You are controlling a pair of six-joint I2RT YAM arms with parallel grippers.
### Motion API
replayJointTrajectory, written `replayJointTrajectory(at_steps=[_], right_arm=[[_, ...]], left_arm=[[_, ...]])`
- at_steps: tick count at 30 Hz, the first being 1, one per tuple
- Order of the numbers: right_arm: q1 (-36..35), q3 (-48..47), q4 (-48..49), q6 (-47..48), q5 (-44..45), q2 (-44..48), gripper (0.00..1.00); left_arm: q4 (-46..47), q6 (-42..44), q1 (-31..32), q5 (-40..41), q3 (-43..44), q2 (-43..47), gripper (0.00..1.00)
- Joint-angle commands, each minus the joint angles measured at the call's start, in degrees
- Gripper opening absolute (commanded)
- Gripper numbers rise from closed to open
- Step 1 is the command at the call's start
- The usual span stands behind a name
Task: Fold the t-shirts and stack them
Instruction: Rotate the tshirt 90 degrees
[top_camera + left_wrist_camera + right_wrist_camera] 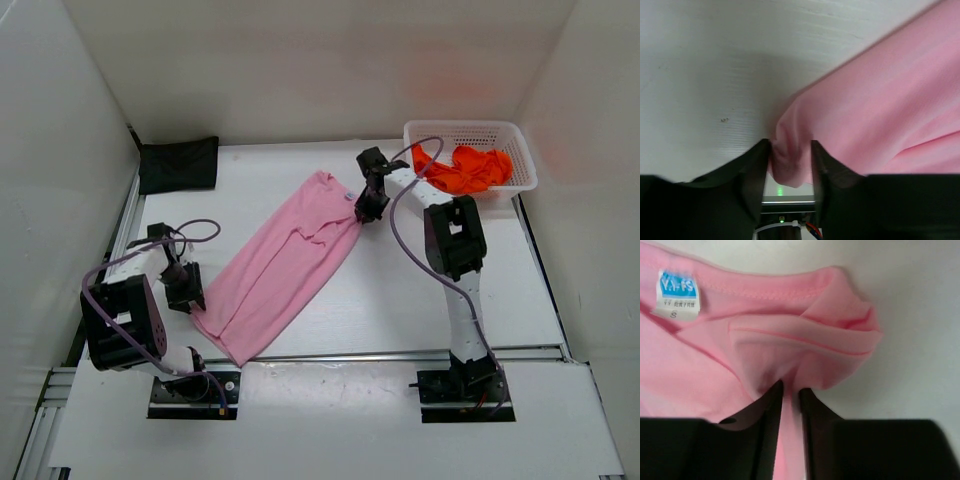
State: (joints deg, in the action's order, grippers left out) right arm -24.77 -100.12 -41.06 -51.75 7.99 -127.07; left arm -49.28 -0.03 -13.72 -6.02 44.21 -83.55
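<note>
Your pink t-shirt (285, 265) is lying as a long folded strip, slanting across the middle of the table (400, 300). Your left gripper (789, 150) is opening around its near-left hem corner, with cloth bunching between the fingers (757, 170), and your right gripper (788, 390) is nipping the far end beside the collar (765, 287). The black t-shirt (178, 163) is lying in the far-left corner. The orange-red t-shirt (465, 168) is lying crumpled in the white basket (460, 125) in the far-right corner.

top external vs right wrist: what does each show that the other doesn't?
Top external only: black shirt, orange shirt in the basket, left gripper at the near corner of the pink shirt. Right wrist only: printing on the blue-and-white neck label, cloth pinched between the fingers. Both: pink shirt, right gripper, white table.
</note>
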Motion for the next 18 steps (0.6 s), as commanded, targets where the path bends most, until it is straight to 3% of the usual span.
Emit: replayJointTrajectory(at_steps=[1, 4, 8, 10, 11, 13, 14, 17, 18], right_arm=[[0.17, -10.33, -1.92, 2.43, -1.05, -7.74, 0.17], [0.17, -22.99, -0.7, 2.97, -1.05, -13.02, 0.08], [2.18, -31.71, 11.06, 1.75, -5.43, -17.6, 0.08], [4.11, -33.3, 17.82, -1.84, -13.03, -19.7, 0.11], [4.82, -34.17, 25.86, -6.74, -16.22, -20.84, 0.15], [5.61, -42.81, 29.01, -9.42, -18.01, -25.5, 0.21], [5.61, -45.06, 29.02, -9.43, -18.01, -26.47, 0.33], [6.84, -37.81, 32.7, -6.71, -19.23, -21.4, 0.55], [6.85, -35.44, 32.71, -2.79, -20.11, -16.94, 0.57]], left_arm=[[-0.81, 0.03, -0.17, -2.41, -0.17, 3.13, 0.52], [-2.4, 0.03, -0.17, -4.78, 2.11, 2.52, 0.58], [-3.99, 0.03, 1.58, -7.24, 5.27, 0.5, 0.59], [-4.51, 0.03, 3.51, -8.12, 6.15, -1.17, 0.59], [-4.51, 0.03, 4.3, -8.74, 6.68, -1.79, 0.6], [-3.81, 0.03, 7.63, -9.88, 7.29, -4.24, 0.6], [-3.29, 0.03, 8.69, -9.89, 7.91, -5.04, 0.6], [-2.05, 0.03, 10.02, -9.1, 7.91, -6.8, 0.6], [-1.27, 0.03, 10.02, -7.88, 7.91, -6.8, 0.6]])
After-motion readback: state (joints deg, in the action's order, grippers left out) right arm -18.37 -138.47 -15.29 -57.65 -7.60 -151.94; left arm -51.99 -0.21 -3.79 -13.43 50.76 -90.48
